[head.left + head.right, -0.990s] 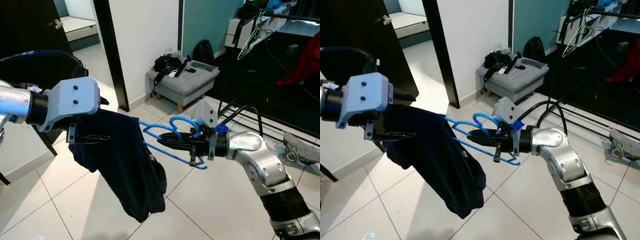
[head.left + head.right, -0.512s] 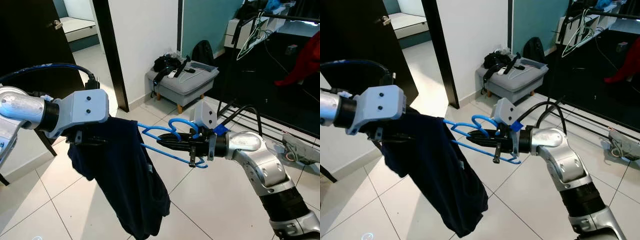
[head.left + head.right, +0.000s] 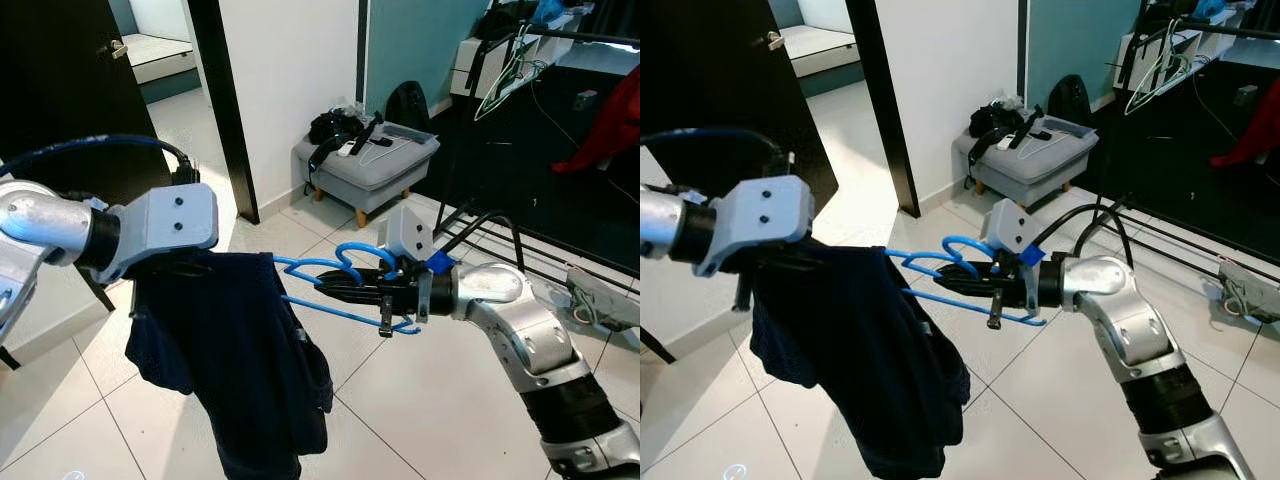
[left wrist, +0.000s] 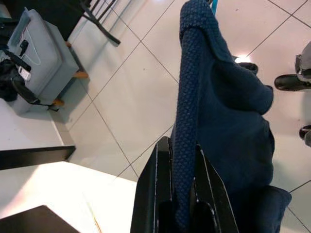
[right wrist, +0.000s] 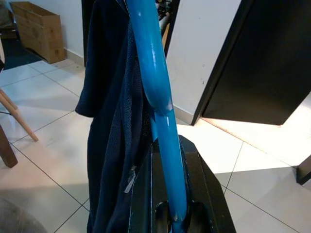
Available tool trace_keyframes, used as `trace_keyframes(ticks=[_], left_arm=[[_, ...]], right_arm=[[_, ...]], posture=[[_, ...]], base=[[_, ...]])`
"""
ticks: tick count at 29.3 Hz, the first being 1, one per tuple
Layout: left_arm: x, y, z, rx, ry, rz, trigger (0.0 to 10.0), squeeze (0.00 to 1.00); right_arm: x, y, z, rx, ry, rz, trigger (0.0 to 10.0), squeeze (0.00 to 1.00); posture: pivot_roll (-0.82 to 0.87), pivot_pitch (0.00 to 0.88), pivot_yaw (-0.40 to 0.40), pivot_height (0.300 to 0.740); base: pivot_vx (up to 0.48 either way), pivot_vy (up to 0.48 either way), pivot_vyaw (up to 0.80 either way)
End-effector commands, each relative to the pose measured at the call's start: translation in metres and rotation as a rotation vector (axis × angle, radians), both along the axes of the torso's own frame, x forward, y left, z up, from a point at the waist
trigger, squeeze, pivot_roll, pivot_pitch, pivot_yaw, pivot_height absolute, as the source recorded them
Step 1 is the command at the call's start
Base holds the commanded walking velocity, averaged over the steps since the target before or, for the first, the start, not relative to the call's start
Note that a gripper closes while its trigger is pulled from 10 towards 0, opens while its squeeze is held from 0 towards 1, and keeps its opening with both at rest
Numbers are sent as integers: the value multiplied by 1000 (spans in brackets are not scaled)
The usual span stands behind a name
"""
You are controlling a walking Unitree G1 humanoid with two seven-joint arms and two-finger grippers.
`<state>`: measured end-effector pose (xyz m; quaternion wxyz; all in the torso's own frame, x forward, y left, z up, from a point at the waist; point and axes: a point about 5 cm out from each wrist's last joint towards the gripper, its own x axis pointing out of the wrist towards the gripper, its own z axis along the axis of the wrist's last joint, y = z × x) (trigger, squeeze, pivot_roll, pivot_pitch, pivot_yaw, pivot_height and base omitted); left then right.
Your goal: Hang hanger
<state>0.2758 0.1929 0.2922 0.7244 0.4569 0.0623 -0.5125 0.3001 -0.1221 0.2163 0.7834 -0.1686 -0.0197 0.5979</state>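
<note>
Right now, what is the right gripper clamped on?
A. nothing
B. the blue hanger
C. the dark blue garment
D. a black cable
B: the right gripper is shut on the blue hanger, while the left gripper pinches the dark blue garment.

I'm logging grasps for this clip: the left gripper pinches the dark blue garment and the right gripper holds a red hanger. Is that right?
Not quite: the hanger is blue, not red, as the left eye view and the right wrist view show. The rest holds: the left gripper pinches the dark blue garment, and the right gripper holds the hanger.
</note>
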Motion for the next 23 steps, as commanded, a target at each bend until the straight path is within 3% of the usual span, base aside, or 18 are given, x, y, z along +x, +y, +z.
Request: trace_keyframes(ticks=[1, 8, 9, 10, 11, 19, 22, 23], left_arm=[[-2, -3, -6, 0, 39, -28, 0, 0], [-3, -4, -5, -11, 34, -35, 0, 0], [-3, -4, -4, -17, 35, -37, 0, 0], [-3, -4, -4, -17, 35, -37, 0, 0], [-3, -4, -4, -26, 34, -38, 0, 0], [2, -1, 0, -62, 0, -7, 0, 0], [7, 4, 6, -81, -45, 24, 0, 0], [7, 4, 6, -81, -45, 24, 0, 0]], right_arm=[[-1, 6, 14, 37, -66, 28, 10000, 0], [0, 6, 15, 46, -62, 22, 10000, 0], [0, 6, 18, 75, -49, 25, 10000, 82], [0, 6, 18, 75, -49, 25, 10000, 82], [1, 5, 21, 102, -36, 27, 10000, 1000], [6, -6, 29, 162, -38, -25, 10000, 1000], [14, -26, 34, 181, -52, -110, 10000, 1000], [14, -26, 34, 181, -52, -110, 10000, 1000]], posture=[[-28, 0, 67, 740], [-27, 0, 65, 740], [-26, 0, 63, 740], [-26, 0, 63, 740], [-28, 0, 64, 740], [-30, 0, 65, 740], [-30, 0, 65, 740], [-30, 0, 65, 740]], base=[[0, 0, 0], [0, 0, 0], [0, 0, 0], [0, 0, 0], [0, 0, 0], [0, 0, 0], [0, 0, 0], [0, 0, 0]])
